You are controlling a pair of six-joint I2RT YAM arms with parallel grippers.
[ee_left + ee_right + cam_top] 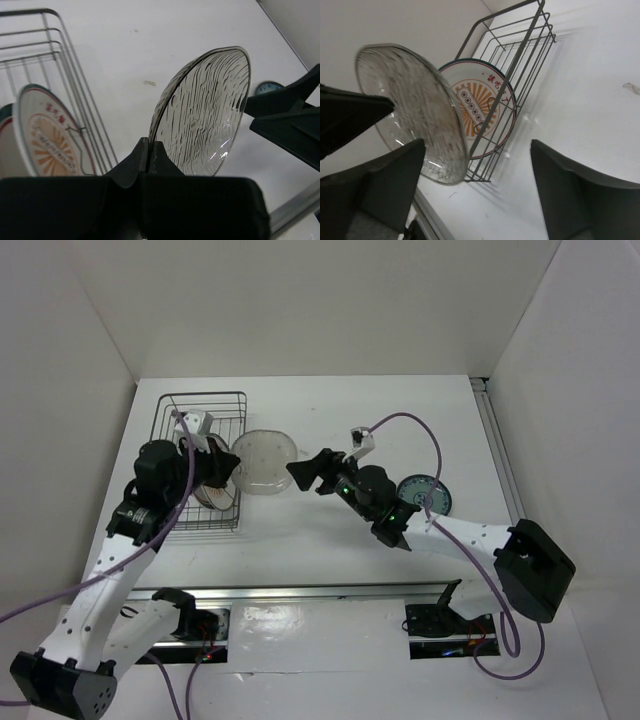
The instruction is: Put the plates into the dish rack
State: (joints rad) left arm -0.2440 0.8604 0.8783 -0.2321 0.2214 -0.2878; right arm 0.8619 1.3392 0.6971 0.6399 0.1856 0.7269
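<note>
Left fingers pinched shut on the lower rim of the grey plate.
- Plate is off the table, tilted on edge, just right of the dish rack and not in it yet.
- A rim grip leaves the rest of the disc free, which probably suits sliding it edge-first between the wires.

Right fingers spread open at the plate's far edge.
- One finger sits close beside the rim; nothing is clamped. The left arm alone carries the weight.
- Likely reason: the rack stands on the left arm's side.

In the rack:
- Cream plate with an orange sunburst stands on edge, leaning on the wires.
- A red-rimmed plate stands behind it, mostly hidden.

Teal plate lies flat on the table beside the right arm, well apart from the rack.

Judgement: two plates loaded, one in hand, one waiting. The next move needs the grey plate turned upright and lined up with a free slot.
</note>
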